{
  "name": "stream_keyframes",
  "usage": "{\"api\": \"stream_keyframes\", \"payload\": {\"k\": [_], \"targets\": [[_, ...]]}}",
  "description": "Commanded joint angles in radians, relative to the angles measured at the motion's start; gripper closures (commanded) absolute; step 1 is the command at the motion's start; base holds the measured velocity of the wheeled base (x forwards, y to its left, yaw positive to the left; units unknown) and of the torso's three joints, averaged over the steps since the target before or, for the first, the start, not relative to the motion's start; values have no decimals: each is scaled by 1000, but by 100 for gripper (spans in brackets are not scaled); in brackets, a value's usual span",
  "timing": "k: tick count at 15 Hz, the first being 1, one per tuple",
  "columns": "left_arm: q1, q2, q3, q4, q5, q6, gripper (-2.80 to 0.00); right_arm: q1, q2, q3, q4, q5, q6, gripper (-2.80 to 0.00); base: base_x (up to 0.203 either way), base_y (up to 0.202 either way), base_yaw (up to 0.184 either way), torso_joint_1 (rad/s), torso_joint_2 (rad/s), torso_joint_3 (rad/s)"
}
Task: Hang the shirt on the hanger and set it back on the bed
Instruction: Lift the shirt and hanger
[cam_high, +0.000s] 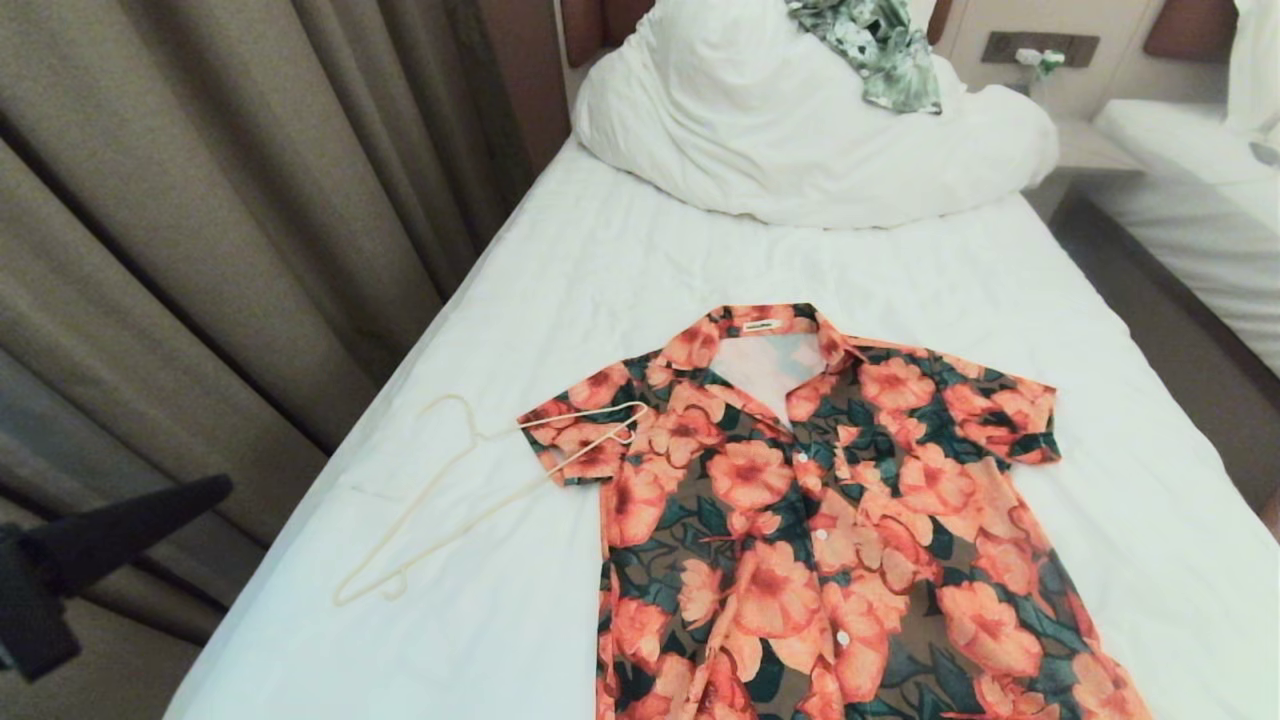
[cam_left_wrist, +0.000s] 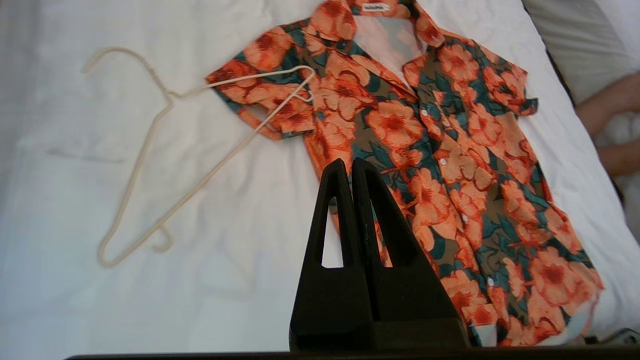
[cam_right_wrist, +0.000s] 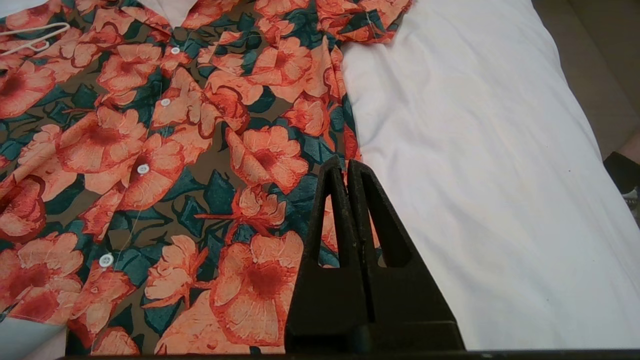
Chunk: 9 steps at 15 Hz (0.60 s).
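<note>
The flowered shirt (cam_high: 830, 520) lies flat and buttoned on the white bed (cam_high: 560, 300), collar toward the duvet. The cream wire hanger (cam_high: 470, 490) lies beside it on the sheet, one corner resting on the shirt's sleeve. In the left wrist view the shirt (cam_left_wrist: 440, 150) and hanger (cam_left_wrist: 165, 155) lie below my left gripper (cam_left_wrist: 348, 165), which is shut and empty, raised above the bed. In the head view that gripper (cam_high: 215, 490) shows at the lower left, off the bed's edge. My right gripper (cam_right_wrist: 345, 167) is shut and empty, hovering over the shirt's (cam_right_wrist: 175, 165) side edge.
A bunched white duvet (cam_high: 800, 130) fills the bed's head, with a green leafy garment (cam_high: 885, 50) on top. Beige curtains (cam_high: 200, 220) hang along the left. A second bed (cam_high: 1200, 180) stands at right across a narrow aisle. A person's arm (cam_left_wrist: 615, 105) shows beside the bed.
</note>
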Motion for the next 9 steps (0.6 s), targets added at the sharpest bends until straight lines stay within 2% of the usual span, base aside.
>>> {"api": "stream_keyframes", "payload": {"k": [1, 4, 7, 9], "targets": [[75, 159, -65, 2, -99, 6, 0, 0, -1, 2, 0, 0, 0, 0, 0, 0, 0, 0, 0, 0], [312, 347, -128, 5, -367, 97, 0, 0, -1, 2, 0, 0, 0, 0, 0, 0, 0, 0, 0, 0], [466, 540, -162, 3, -495, 234, 0, 0, -1, 2, 0, 0, 0, 0, 0, 0, 0, 0, 0, 0], [530, 650, -200, 6, -564, 296, 0, 0, -1, 2, 0, 0, 0, 0, 0, 0, 0, 0, 0, 0]]}}
